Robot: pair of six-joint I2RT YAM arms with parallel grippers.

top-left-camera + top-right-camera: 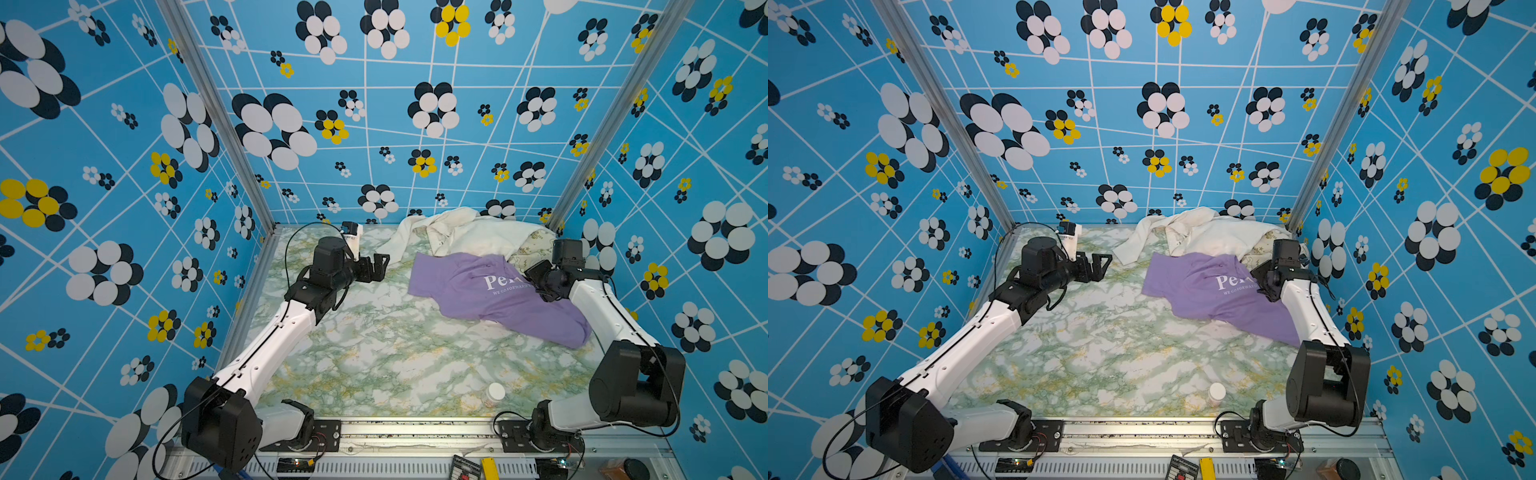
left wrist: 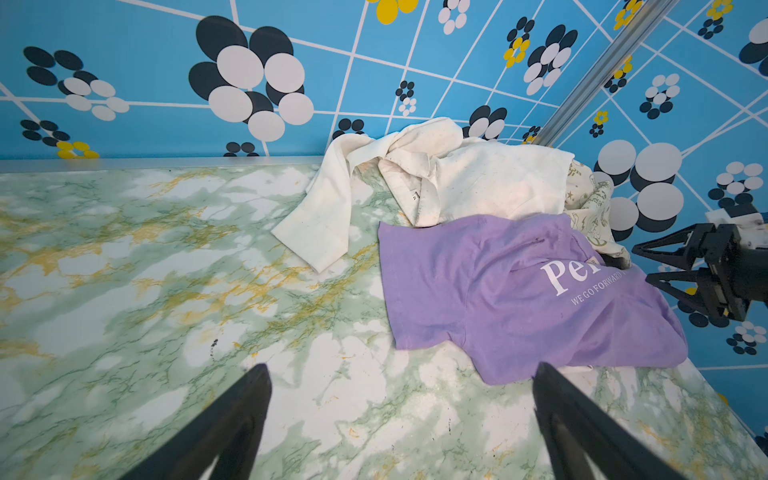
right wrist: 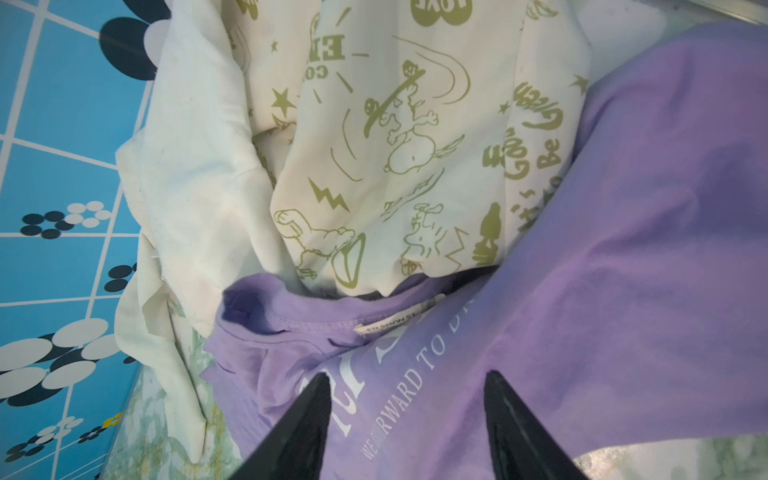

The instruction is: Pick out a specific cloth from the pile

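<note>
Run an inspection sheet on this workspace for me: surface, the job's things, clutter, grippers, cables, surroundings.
Surface: green-and-white marbled tabletop, mostly bare.
Job's things: purple cloth lies spread at the front of the pile, touching the cream-white cloth and the cartoon-printed cloth.
Clutter: one small white-capped bottle near the front edge.
Grippers: left gripper has its jaws wide, empty, over bare table; right gripper has its jaws apart over the purple cloth's lettering, with no grip seen.
Cables: black cable loops above the left arm, with more at the arm bases; none touch the cloths.
Surroundings: blue flower-patterned walls and a metal front rail.
</note>
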